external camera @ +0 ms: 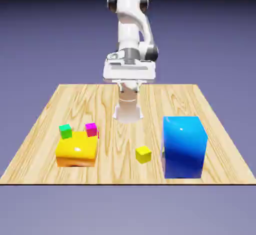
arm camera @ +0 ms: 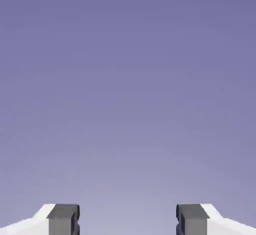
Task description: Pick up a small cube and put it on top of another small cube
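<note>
The yellow cube (external camera: 143, 154) sits at the front of the surface (external camera: 128, 110), between the orange block (external camera: 76, 150) and the blue block (external camera: 184, 146). Green cube (external camera: 65, 131) and pink cube (external camera: 91, 129) rest by the orange block's back edge. Farther back, the pincer (arm camera: 128, 220) is spread and holds nothing. The yellow cube lies nearer the front than the pincer. The hand view shows only backdrop, so no cube is seen there.

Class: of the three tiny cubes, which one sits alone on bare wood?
The tiny yellow cube; the green and magenta ones sit by the yellow-orange block.
</note>
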`<state>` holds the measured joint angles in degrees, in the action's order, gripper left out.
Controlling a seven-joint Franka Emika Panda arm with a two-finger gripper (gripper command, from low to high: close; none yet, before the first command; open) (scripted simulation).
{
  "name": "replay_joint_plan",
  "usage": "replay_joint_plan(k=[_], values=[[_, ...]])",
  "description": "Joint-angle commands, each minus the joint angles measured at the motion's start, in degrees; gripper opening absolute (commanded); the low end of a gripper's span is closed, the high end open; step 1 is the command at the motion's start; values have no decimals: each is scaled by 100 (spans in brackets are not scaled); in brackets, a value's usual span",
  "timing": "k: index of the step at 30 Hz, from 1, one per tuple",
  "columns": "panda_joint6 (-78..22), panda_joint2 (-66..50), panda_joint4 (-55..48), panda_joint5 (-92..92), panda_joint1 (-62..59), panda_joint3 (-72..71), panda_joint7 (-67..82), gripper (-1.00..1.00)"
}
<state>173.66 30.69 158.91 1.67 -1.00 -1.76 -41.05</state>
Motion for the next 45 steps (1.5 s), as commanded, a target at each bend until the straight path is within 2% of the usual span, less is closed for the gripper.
replay_joint_plan(k=[1, 45], values=[[-125, -203, -89, 22, -159, -124, 246, 0], [-5786, -9057, -3666, 637, -7070, -5412, 11210, 0]])
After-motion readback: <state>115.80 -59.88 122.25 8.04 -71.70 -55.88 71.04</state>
